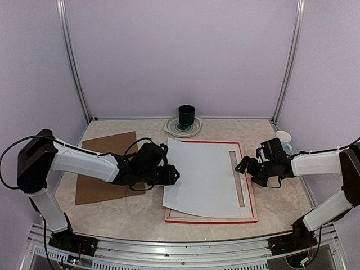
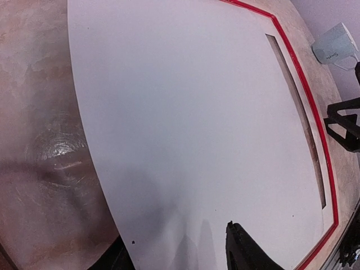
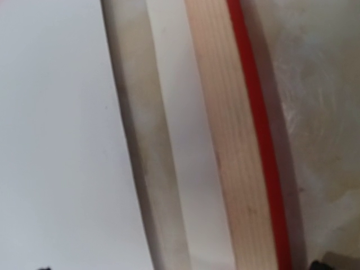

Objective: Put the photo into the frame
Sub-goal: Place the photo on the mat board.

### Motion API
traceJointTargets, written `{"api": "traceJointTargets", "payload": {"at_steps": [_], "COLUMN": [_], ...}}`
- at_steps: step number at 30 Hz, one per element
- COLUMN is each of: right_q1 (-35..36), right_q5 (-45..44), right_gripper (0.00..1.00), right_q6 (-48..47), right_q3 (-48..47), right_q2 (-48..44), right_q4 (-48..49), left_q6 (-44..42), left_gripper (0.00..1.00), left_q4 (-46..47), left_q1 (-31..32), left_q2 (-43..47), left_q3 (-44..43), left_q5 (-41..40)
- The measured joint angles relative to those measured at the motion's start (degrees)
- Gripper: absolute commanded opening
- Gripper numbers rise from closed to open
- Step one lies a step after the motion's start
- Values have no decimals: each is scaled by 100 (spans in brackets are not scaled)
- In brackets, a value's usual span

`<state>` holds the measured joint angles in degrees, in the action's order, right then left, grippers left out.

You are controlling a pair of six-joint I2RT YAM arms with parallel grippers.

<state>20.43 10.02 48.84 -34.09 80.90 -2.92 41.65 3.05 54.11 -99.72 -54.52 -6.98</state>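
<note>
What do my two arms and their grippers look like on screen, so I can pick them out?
They match. The left arm and right arm have smooth white link shells, bulky black joint housings and black bases. The left gripper and right gripper are all black, angular and two-fingered. Thin black cables loop off the left arm. No markings are legible.

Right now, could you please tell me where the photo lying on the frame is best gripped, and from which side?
Pinch the photo at its left edge, coming in low from the left with the left hand. The sheet is thin and bows up at the left, and that edge reaches past the frame, probably leaving room for a finger beneath.
</note>
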Motion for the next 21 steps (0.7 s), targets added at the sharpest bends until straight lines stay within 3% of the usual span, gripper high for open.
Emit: {"api": "traceJointTargets", "payload": {"at_steps": [11, 21], "right_q1": [-26, -85], "right_q5": [94, 186], "right_gripper": [99, 99], "right_q6": [-17, -63], "right_q3": [13, 22], "right_q2": [17, 15], "right_q4": [74, 90], "left_q6": [-17, 247], "left_gripper": [50, 37], "left_q4": [-109, 452], "left_q1": [66, -212], "left_q2": [-181, 136], "left_q3": [-168, 417], "left_q5": [-37, 304]}}
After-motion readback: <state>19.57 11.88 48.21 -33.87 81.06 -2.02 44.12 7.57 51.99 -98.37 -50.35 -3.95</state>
